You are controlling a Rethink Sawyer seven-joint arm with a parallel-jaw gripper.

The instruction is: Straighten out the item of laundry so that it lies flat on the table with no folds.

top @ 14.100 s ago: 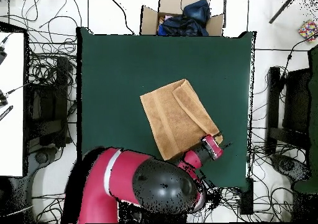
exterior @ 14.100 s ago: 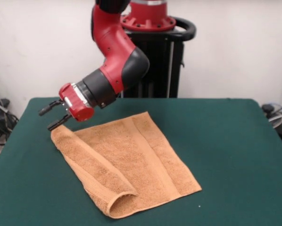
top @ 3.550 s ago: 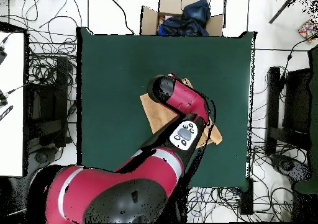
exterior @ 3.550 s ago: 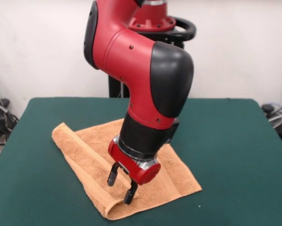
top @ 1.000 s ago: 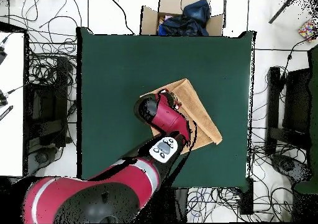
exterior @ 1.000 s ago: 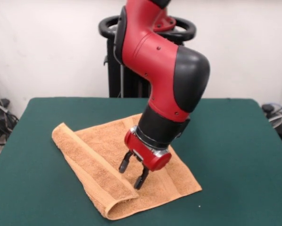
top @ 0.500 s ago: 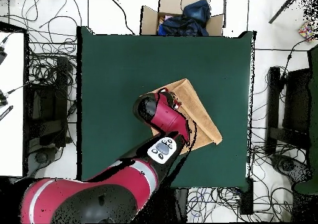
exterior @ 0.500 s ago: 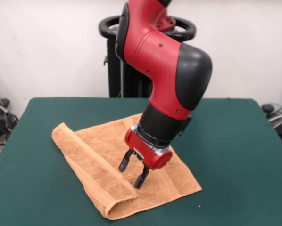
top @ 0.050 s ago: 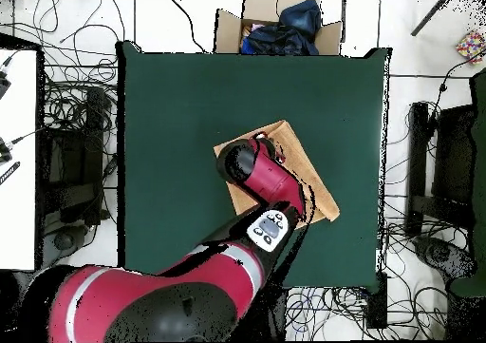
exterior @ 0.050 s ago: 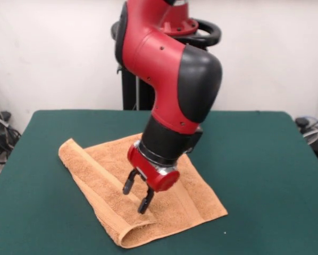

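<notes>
The item of laundry (exterior @ 0.050 s ago: 103,178) is an orange-tan terry towel lying on the green table (exterior @ 0.050 s ago: 265,175). Its left edge is folded over onto itself in a long strip that ends in a rolled loop at the near corner. My gripper (exterior @ 0.050 s ago: 137,195) hangs open just above that folded strip, fingers pointing down, holding nothing. In the overhead view the arm covers most of the item of laundry (top @ 0.050 s ago: 308,173), and the gripper itself is hidden beneath the arm.
A cardboard box (top @ 0.050 s ago: 275,30) with dark cloth in it stands beyond the table's far edge in the overhead view. Cables lie on the floor around the table. The bulky red arm (exterior @ 0.050 s ago: 169,79) leans over the towel's middle.
The gripper has shifted to the left in the front view, from above the towel's flat part to above the folded strip. It stays open. The towel has not moved.
</notes>
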